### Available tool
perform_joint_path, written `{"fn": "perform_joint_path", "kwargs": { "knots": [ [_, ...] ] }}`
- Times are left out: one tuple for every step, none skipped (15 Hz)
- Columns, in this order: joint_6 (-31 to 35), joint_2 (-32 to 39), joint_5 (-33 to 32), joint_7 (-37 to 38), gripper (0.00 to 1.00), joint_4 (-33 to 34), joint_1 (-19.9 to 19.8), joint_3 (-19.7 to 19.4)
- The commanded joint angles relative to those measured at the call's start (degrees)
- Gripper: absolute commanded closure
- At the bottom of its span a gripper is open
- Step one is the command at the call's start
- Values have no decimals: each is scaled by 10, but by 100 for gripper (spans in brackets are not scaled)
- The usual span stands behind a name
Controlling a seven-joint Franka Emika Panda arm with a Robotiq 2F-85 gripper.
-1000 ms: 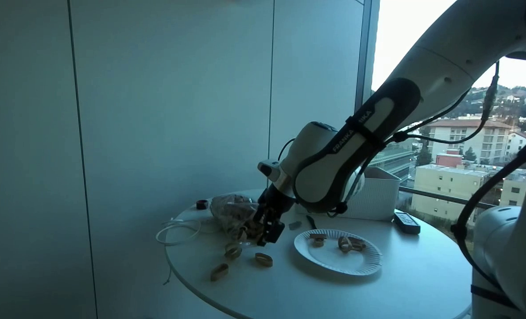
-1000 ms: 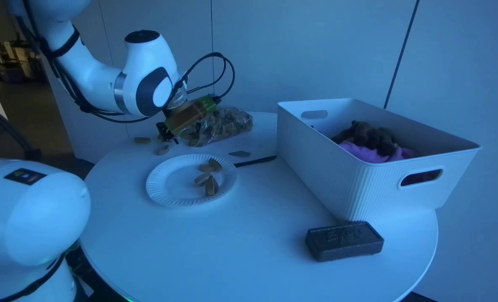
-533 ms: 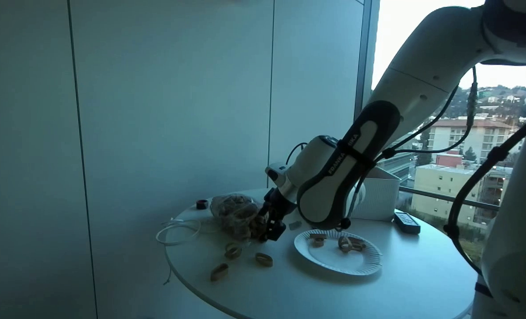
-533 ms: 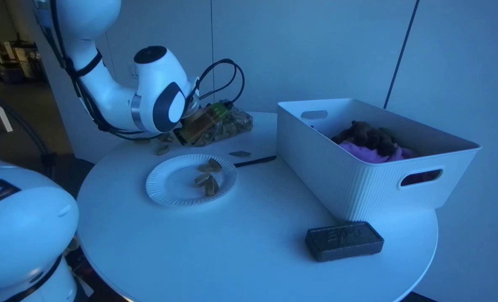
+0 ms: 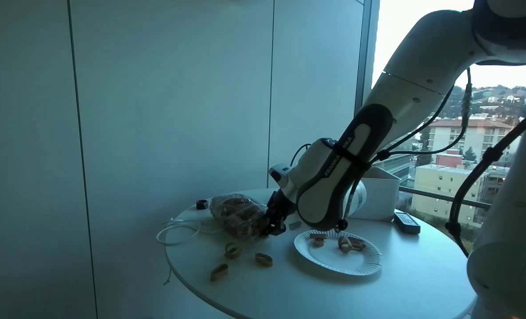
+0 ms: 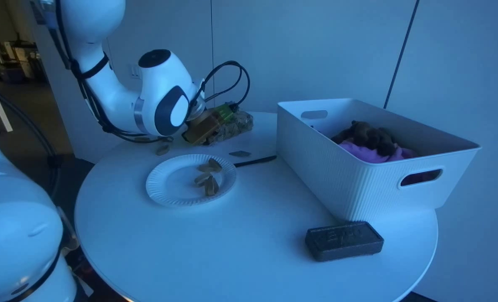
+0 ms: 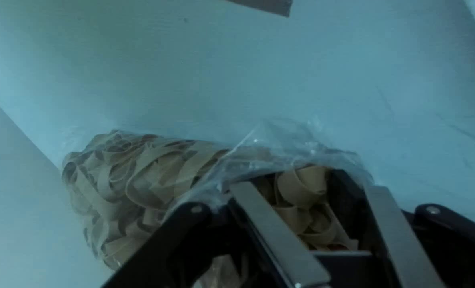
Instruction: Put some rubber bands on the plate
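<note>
Wrist view: rubber bands (image 7: 141, 184) held in clear bag (image 7: 221, 176), long axis laid left to right, mouth turned toward end effector (image 7: 301, 186); fingers (image 7: 279, 232) parted, bands seen between.

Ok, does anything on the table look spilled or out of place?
Yes: three rubber bands lie loose on the table, outside both the bag and the plate, so they look spilled or dropped.
</note>
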Motion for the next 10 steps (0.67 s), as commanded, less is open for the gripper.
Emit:
{"fn": "perform_joint_path", "kwargs": {
  "knots": [
    [12, -1, 22, -13, 81, 0, -33, 41],
    [10, -2, 22, -9, 88, 0, -34, 46],
    [2, -1, 16, 14, 94, 0, -12, 38],
    [-10, 2, 5, 41, 94, 0, 20, 25],
    [-18, -1, -18, 79, 98, 0, 47, 10],
    [-29, -6, -11, 103, 100, 0, 91, -6],
    [-34, -10, -19, 140, 96, 0, 140, -31],
    [-37, -19, -26, 177, 95, 1, 181, -49],
    [-46, -34, -25, 195, 94, 3, 223, -78],
    [-55, -52, -24, 209, 94, 4, 251, -97]
  ]
}}
